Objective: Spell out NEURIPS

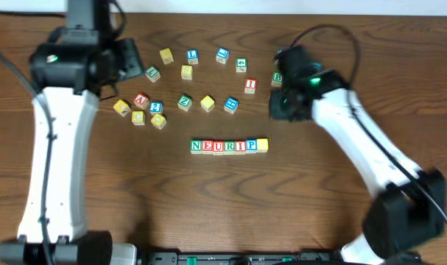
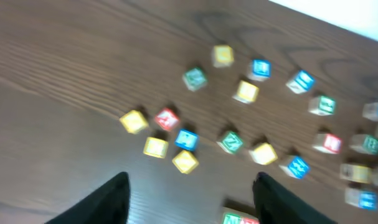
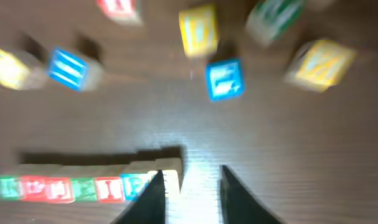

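Note:
The NEURIPS row (image 1: 229,146) lies at the table's middle: six lettered cubes reading N, E, U, R, I, P, with a yellow cube (image 1: 262,145) closing its right end. My right gripper (image 3: 192,186) hovers above and to the right of that end, open, with bare table between its fingers. Its left finger (image 3: 152,198) overlaps the yellow cube (image 3: 171,175) in the blurred right wrist view. My left gripper (image 2: 192,190) is open and empty, high over the back left. Only the row's N end (image 2: 241,219) peeks in at the bottom of its view.
Several loose cubes are scattered behind the row: a cluster at the left (image 1: 140,107), a green Z (image 1: 184,102), a yellow one (image 1: 208,103), a blue one (image 1: 231,104), a red I (image 1: 250,85) and a blue L (image 1: 192,55). Both white arms flank the table.

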Motion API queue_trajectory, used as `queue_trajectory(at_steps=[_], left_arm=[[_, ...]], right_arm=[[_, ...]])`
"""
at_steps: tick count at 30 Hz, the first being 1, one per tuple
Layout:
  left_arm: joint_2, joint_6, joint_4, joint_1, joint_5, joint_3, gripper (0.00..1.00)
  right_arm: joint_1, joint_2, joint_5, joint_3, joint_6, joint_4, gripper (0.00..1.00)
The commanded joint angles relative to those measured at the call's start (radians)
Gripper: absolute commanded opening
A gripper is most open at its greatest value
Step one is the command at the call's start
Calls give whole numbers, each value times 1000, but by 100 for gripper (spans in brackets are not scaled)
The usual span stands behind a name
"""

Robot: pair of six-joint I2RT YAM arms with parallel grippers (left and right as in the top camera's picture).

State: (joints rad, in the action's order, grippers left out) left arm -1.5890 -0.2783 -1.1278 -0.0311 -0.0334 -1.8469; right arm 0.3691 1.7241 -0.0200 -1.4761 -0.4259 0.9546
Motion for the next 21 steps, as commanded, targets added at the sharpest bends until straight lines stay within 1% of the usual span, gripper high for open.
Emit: queue_trajectory(at_steps=[1, 2, 4, 5, 6, 7, 14, 19, 21], left_arm=[[71, 19, -39, 55, -61, -39, 98], [73, 19, -60, 65, -61, -39, 98], [74, 19, -91, 79, -61, -39, 98], [73, 19, -104, 84, -61, -38, 98], [73, 19, -109, 84, -61, -35, 98], [73, 19, -111, 83, -61, -34, 98], [73, 19, -110, 83, -61, -34, 98], [73, 19, -110, 83, -61, -34, 98], [73, 19, -110, 83, -61, -34, 98]], right_arm=[[-36, -103, -34, -62, 74, 29, 47], [-45, -128, -34, -72, 92, 38, 56], [-60, -184, -34, -82, 117, 56, 70], [-66, -214, -34, -82, 121, 61, 80], [-71, -241, -34, -82, 121, 69, 93], [-75, -270, -34, -82, 121, 77, 99], [-76, -451, -34, -82, 120, 94, 99], [-76, -512, -34, -82, 121, 98, 99], [-76, -523, -34, -82, 121, 130, 99]])
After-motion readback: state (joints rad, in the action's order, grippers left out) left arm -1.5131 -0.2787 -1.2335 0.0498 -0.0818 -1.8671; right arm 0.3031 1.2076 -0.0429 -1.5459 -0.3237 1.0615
